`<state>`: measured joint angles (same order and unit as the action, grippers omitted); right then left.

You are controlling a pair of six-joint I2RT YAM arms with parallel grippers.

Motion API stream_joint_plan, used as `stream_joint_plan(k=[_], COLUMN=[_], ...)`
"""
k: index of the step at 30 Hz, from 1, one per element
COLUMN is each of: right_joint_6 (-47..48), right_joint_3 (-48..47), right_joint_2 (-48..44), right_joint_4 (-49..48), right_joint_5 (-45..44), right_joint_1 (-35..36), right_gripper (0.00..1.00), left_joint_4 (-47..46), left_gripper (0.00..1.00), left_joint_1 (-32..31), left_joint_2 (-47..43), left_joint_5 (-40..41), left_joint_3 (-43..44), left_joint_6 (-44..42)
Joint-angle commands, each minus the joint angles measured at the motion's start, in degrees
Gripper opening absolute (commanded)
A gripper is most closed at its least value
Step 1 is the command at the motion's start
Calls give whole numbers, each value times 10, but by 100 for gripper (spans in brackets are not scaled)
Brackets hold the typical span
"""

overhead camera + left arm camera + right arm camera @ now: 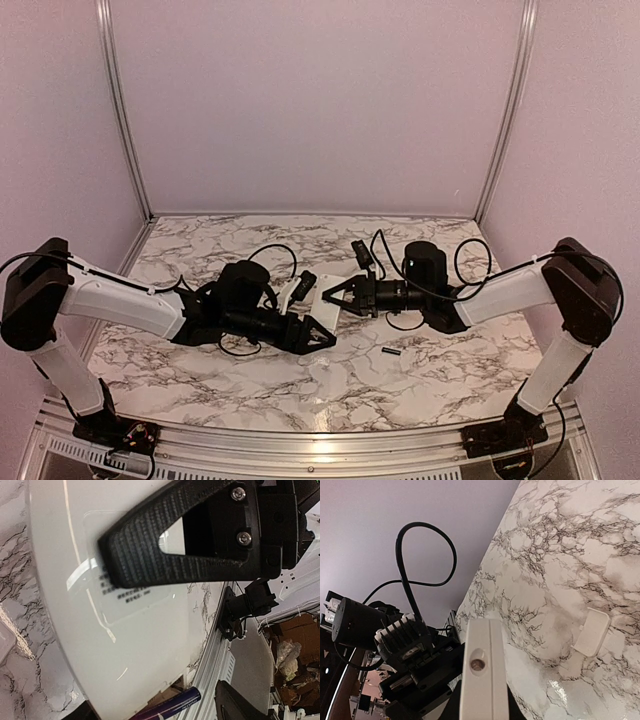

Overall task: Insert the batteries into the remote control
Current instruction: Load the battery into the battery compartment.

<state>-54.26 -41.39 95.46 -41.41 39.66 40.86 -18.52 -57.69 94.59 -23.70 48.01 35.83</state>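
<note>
Here both arms reach inward, right hand clamped on the remote control, left hand spread wide.

Arms folded inward; left claw wide apart, right claw narrow, tips near each other.

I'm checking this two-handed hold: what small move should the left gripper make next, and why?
Probably close the left gripper on the remote control: its open fingers appear to straddle the white back, while the right gripper holds only one end.
</note>
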Motion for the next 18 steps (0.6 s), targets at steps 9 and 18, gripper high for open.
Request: stream_joint_plan(k=[9, 18], right_joint_6=[0, 0], right_joint_3=[-3, -1], right_joint_2=[-23, -31], right_joint_4=[-5, -12], right_joint_5=[-8, -6], right_joint_1=[-3, -4], right_gripper=[0, 0], left_joint_4=[5, -42], left_gripper=[50, 35], left_joint_1=[-4, 2], left_joint_2=[7, 8], left_joint_5=[-8, -41], left_joint_3=[13, -6], left_joint_6=[-9, 12])
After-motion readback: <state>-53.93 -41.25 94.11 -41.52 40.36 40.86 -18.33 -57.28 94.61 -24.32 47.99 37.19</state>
